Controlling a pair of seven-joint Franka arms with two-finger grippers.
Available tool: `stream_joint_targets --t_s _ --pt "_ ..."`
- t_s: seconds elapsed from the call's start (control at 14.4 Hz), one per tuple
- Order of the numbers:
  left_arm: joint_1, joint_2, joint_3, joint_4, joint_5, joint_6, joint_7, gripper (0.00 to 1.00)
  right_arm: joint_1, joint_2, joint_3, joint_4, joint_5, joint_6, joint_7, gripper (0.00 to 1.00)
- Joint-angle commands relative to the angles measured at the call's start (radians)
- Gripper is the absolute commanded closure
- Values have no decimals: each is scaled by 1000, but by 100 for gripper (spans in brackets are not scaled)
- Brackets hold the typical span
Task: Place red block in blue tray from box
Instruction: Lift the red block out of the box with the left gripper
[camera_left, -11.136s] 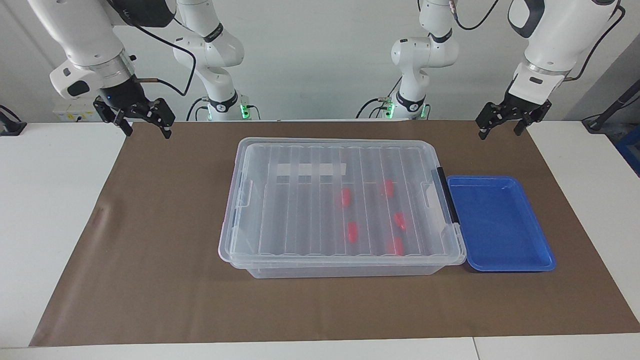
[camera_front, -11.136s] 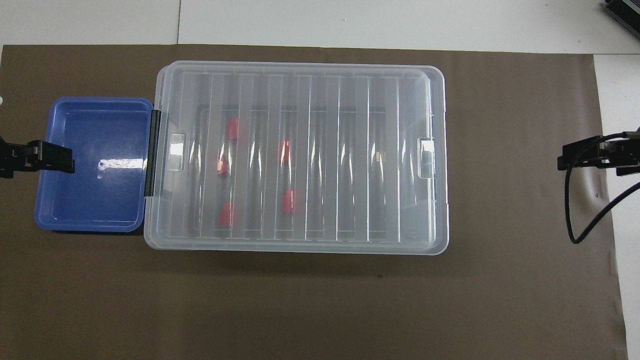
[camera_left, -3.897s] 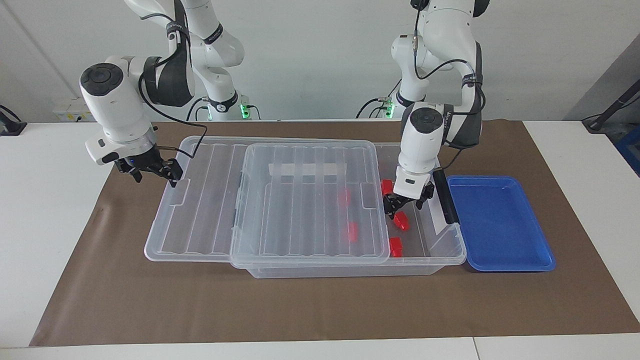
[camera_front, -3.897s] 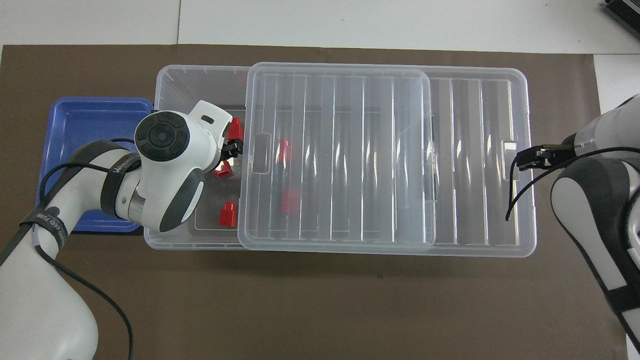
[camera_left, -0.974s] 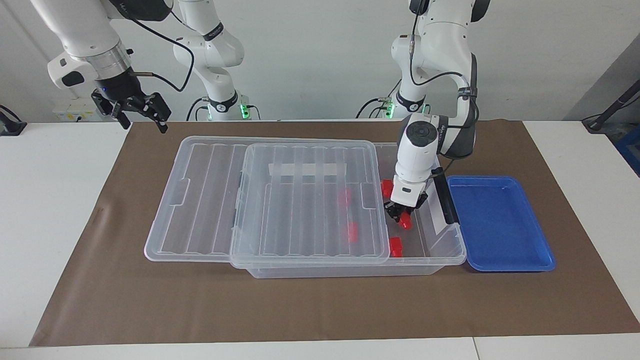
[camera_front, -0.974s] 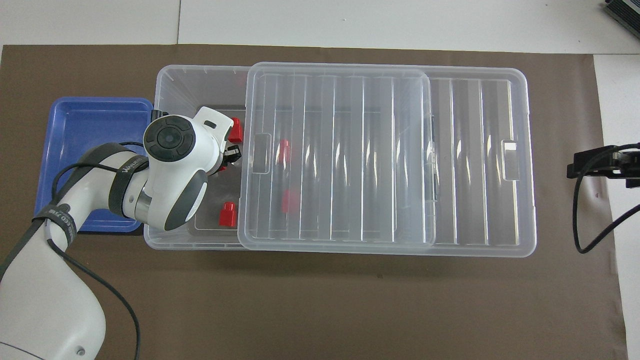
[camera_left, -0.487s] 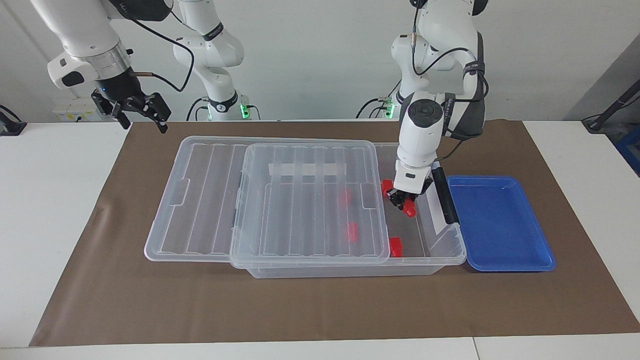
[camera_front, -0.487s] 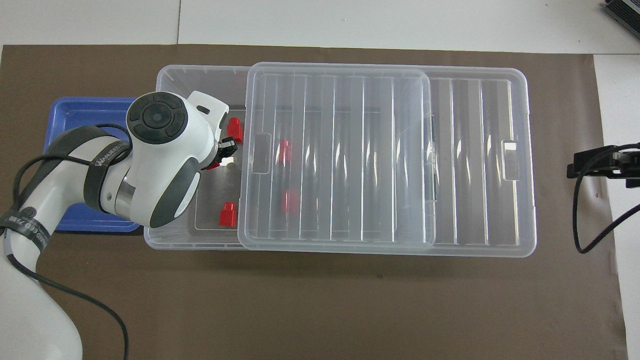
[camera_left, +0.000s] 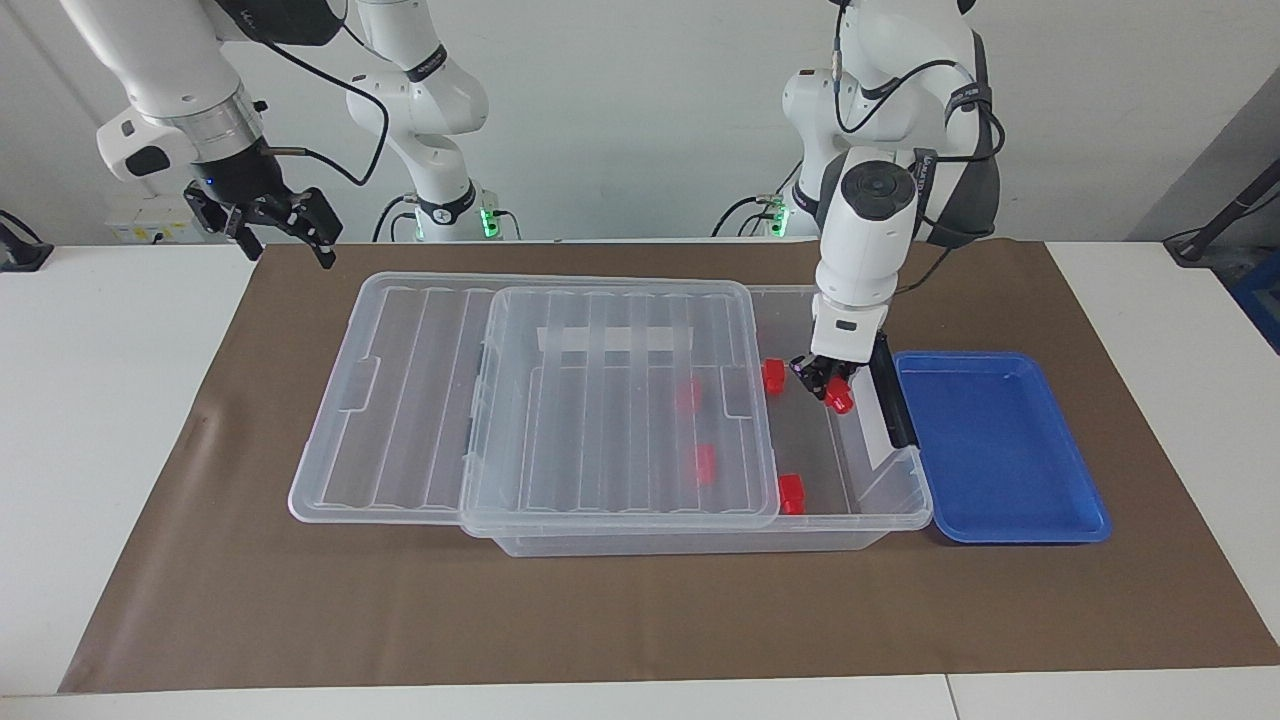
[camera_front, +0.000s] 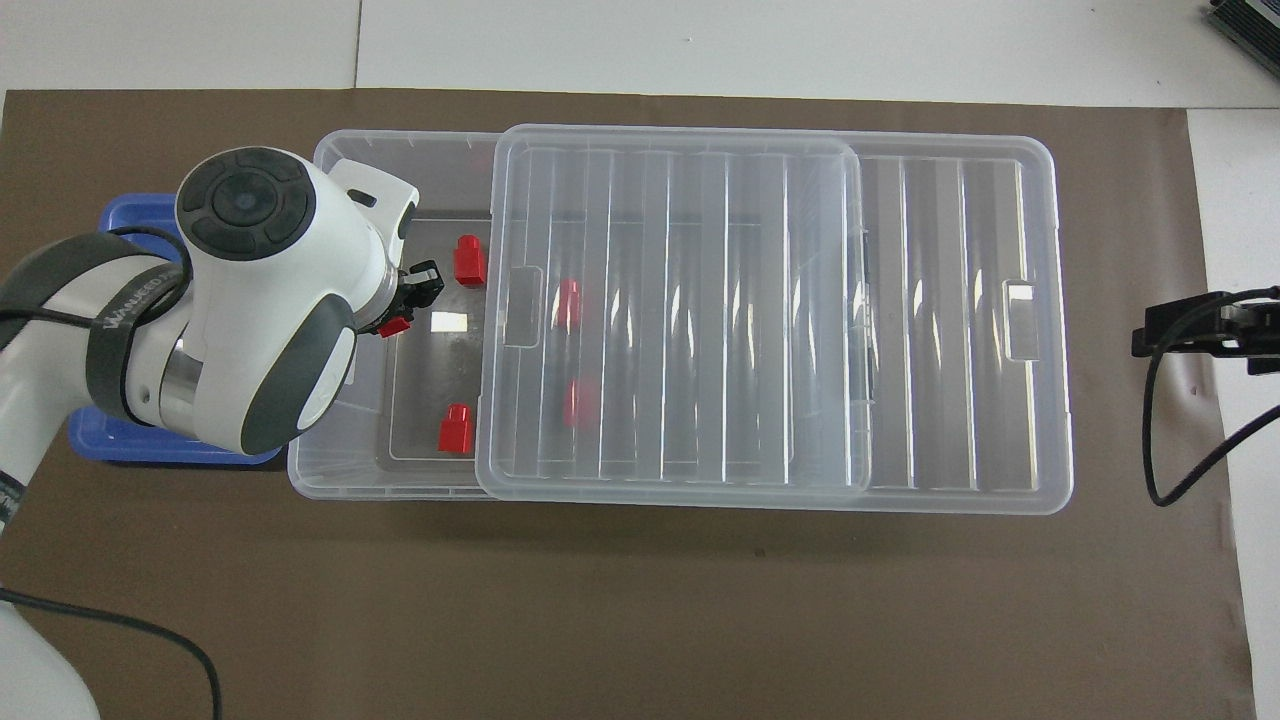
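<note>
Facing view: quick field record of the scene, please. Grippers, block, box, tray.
left gripper: shut on red block, raised over the box's open end
right gripper: open, waiting above the table's right-arm end
box: lid slid toward the right arm's end, partly open
loose blocks in box: four, two under the lid
blue tray: beside the box, no block in it

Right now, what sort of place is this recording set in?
Most likely a robotics lab bench: two white arms mounted at a white table, a brown mat laid as the work area, and plain props on it, a clear box and a blue tray.
</note>
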Motion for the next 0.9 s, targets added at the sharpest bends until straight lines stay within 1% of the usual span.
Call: stream_joint_targets --t_s 0.0,0.07,0.14,0.21,0.28,0.35,0.42,0.56,0.7,0.77,0.84 --pt "42 -3 0 95 -49 -115 20 100 -15 -15 -2 -34 19 34 -48 52" --pt "53 -3 6 135 -77 -153 43 100 -20 -15 -2 -43 18 48 -48 73" --pt "78 -3 6 170 -88 -199 93 100 -38 -15 -2 -55 18 69 -51 90" --pt "108 -4 6 205 -88 -254 157 100 -49 -15 -2 -70 18 89 -57 100" --pt "149 -6 6 230 -89 -303 240 100 -61 -14 -2 -93 18 122 -74 100" --pt "200 -23 4 245 -89 -336 333 100 -66 -14 -2 -126 18 160 -97 100" --pt "237 -53 7 244 -91 -340 436 100 -69 -12 -2 -158 18 200 -125 100" --pt "329 -72 7 235 -91 -328 663 100 -78 0 -2 -202 18 279 -158 100" --pt "383 -90 9 185 -89 -249 779 100 -78 52 -2 -210 18 342 -232 100" --pt "407 -107 9 128 -89 -183 800 100 -78 77 0 -212 18 378 -255 100" --pt "414 -127 9 50 -89 -97 813 100 -78 95 0 -213 18 404 -263 100"
